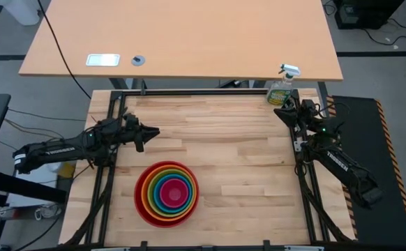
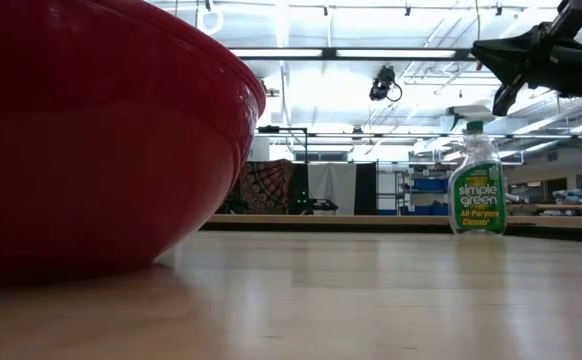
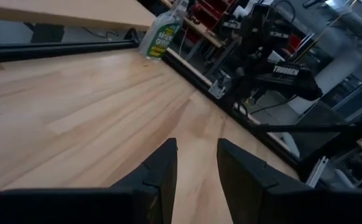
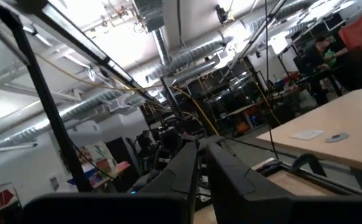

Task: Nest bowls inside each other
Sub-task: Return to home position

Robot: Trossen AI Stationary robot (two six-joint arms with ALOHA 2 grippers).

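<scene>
The bowls [image 1: 167, 193] sit nested in one stack near the table's front, left of centre: red outermost, then orange, lime green, blue, and magenta in the middle. The red bowl [image 2: 91, 130] rests by its base on the wooden table and fills the left of the low view. My left gripper [image 1: 154, 131] hovers open beyond the stack, toward the far left, with nothing between its fingers [image 3: 196, 158]. My right gripper [image 1: 281, 111] is raised at the far right, next to the spray bottle, shut and empty [image 4: 201, 152].
A green spray bottle [image 1: 282, 87] stands at the table's far right corner [image 2: 476, 185]. A black frame rail [image 1: 189, 93] runs along the far edge, and more rails line both sides. A second, lighter table [image 1: 189, 35] stands behind. Bare wood [image 1: 245, 160] lies right of the stack.
</scene>
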